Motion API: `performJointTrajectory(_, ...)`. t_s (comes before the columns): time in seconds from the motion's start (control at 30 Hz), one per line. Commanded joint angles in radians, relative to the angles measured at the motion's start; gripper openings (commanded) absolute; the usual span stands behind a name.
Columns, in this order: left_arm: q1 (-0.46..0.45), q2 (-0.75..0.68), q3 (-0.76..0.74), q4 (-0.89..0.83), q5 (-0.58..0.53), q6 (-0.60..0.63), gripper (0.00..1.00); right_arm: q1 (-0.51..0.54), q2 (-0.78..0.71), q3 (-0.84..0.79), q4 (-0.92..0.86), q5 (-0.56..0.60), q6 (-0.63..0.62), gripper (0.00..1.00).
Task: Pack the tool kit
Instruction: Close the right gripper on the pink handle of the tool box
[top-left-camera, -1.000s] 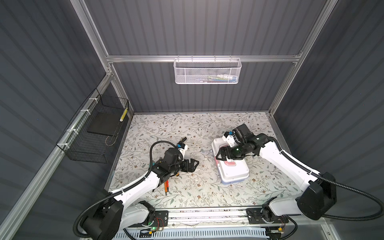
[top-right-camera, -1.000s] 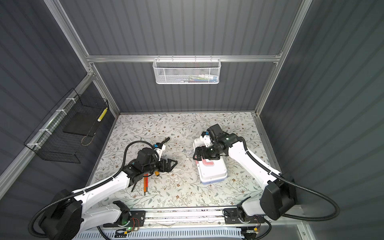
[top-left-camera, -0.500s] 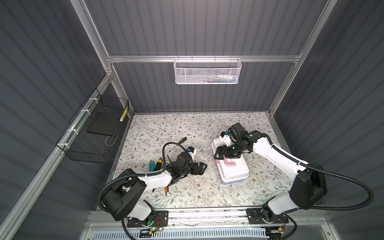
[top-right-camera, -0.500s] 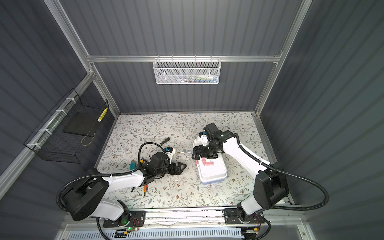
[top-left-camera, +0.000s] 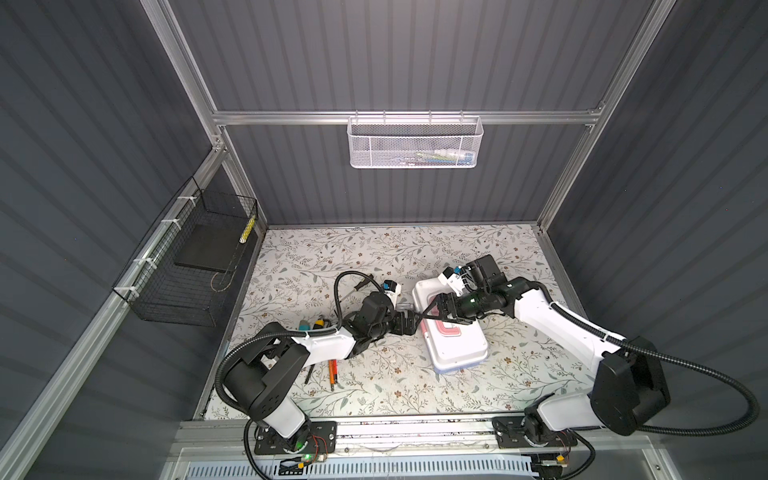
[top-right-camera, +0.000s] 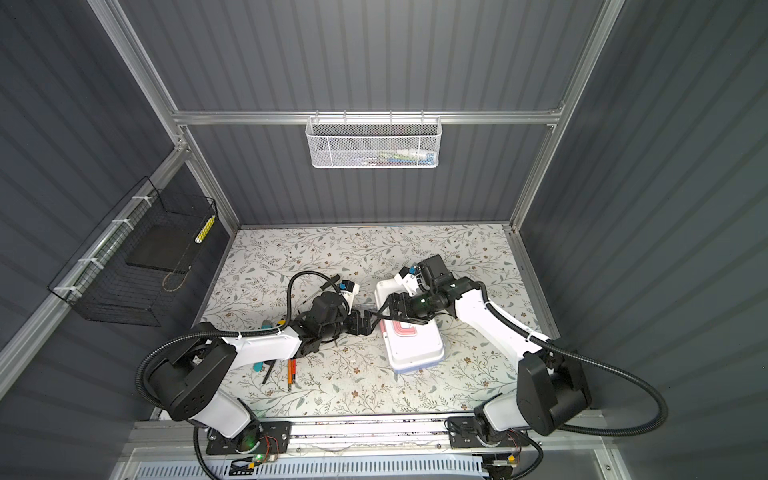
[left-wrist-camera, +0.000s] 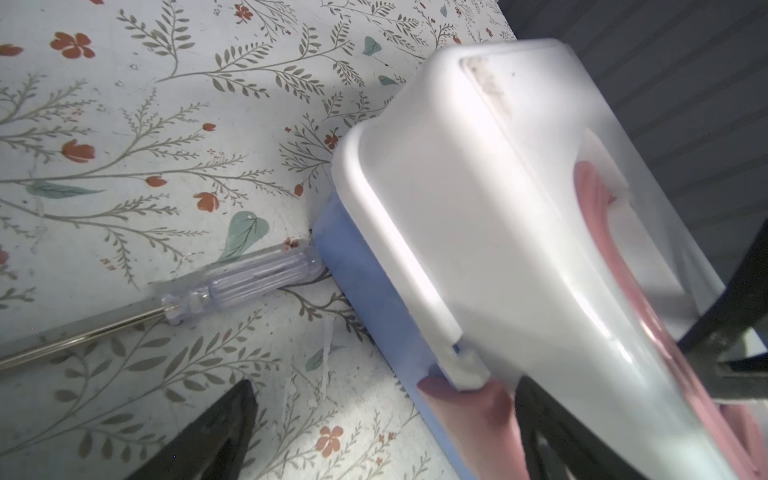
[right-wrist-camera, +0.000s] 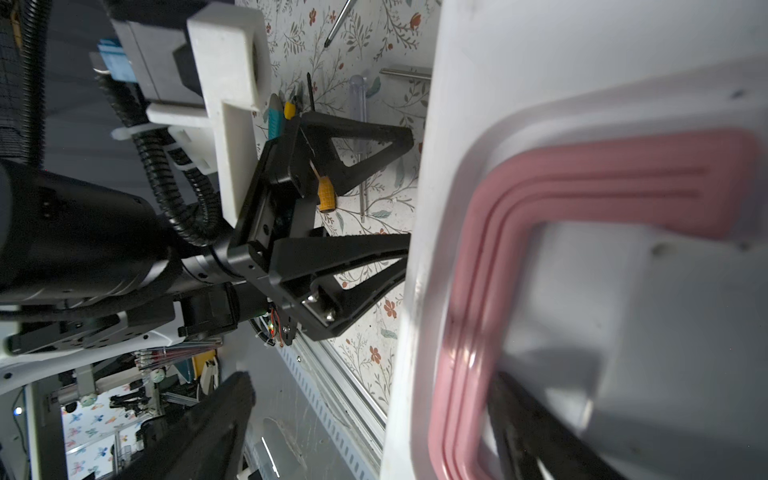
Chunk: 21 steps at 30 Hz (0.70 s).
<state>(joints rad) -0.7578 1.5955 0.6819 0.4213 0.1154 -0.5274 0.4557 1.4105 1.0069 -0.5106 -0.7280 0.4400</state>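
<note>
- Both top views: a shut, white-lidded blue plastic tool kit box (top-left-camera: 459, 351) is seen on the flowery tabletop (top-left-camera: 332, 257), nearer its right edge.
- The left gripper (top-left-camera: 410, 322) is seen wide open beside it, empty.
- The right gripper (top-left-camera: 432, 308) is spread wide over the pink handle (right-wrist-camera: 582, 166).

White mesh basket (top-left-camera: 395, 146), black wire basket (top-left-camera: 174, 300)

Closed white-lidded tool kit (top-left-camera: 461, 349) lies flat; clear-handled screwdriver (left-wrist-camera: 257, 276) butts its blue side.
</note>
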Motion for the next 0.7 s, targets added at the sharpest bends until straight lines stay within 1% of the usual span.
performJointTrajectory(0.0,-0.006,0.002,0.015,0.013,0.02,0.012,0.98,-0.005,-0.027,-0.051,0.116,-0.166,0.078,0.9)
performJointTrajectory(0.1,-0.005,-0.006,0.013,-0.006,0.009,0.023,0.98,-0.024,-0.062,-0.082,0.231,-0.24,0.133,0.89)
performJointTrajectory(0.17,-0.006,-0.011,0.02,-0.032,-0.004,0.025,0.98,-0.039,-0.079,-0.086,0.248,-0.265,0.147,0.89)
performJointTrajectory(0.23,-0.005,-0.02,0.022,-0.066,-0.03,0.023,0.98,-0.064,-0.1,-0.059,0.167,-0.232,0.104,0.89)
performJointTrajectory(0.27,-0.005,-0.027,0.025,-0.083,-0.039,0.024,0.98,-0.074,-0.109,-0.037,0.088,-0.191,0.069,0.89)
performJointTrajectory(0.3,-0.005,-0.034,0.025,-0.099,-0.051,0.027,0.99,-0.076,-0.115,-0.006,0.0,-0.117,0.025,0.88)
performJointTrajectory(0.33,-0.005,-0.043,0.026,-0.123,-0.071,0.03,0.99,-0.078,-0.118,0.032,-0.096,-0.018,-0.029,0.88)
performJointTrajectory(0.37,-0.005,-0.051,0.027,-0.15,-0.092,0.032,0.99,-0.075,-0.118,0.069,-0.183,0.093,-0.058,0.86)
performJointTrajectory(0.43,-0.004,-0.072,0.038,-0.208,-0.119,0.045,0.99,-0.062,-0.11,0.132,-0.311,0.296,-0.087,0.82)
performJointTrajectory(0.47,-0.005,-0.08,0.044,-0.244,-0.137,0.047,0.99,-0.044,-0.109,0.159,-0.356,0.417,-0.097,0.81)
performJointTrajectory(0.5,-0.004,-0.09,0.049,-0.274,-0.155,0.047,0.99,-0.025,-0.108,0.177,-0.381,0.497,-0.098,0.81)
performJointTrajectory(0.57,-0.004,-0.118,0.047,-0.329,-0.203,0.036,1.0,0.026,-0.108,0.205,-0.402,0.6,-0.079,0.81)
performJointTrajectory(0.67,-0.005,-0.176,0.016,-0.363,-0.264,0.008,0.99,0.1,-0.093,0.235,-0.407,0.697,-0.046,0.8)
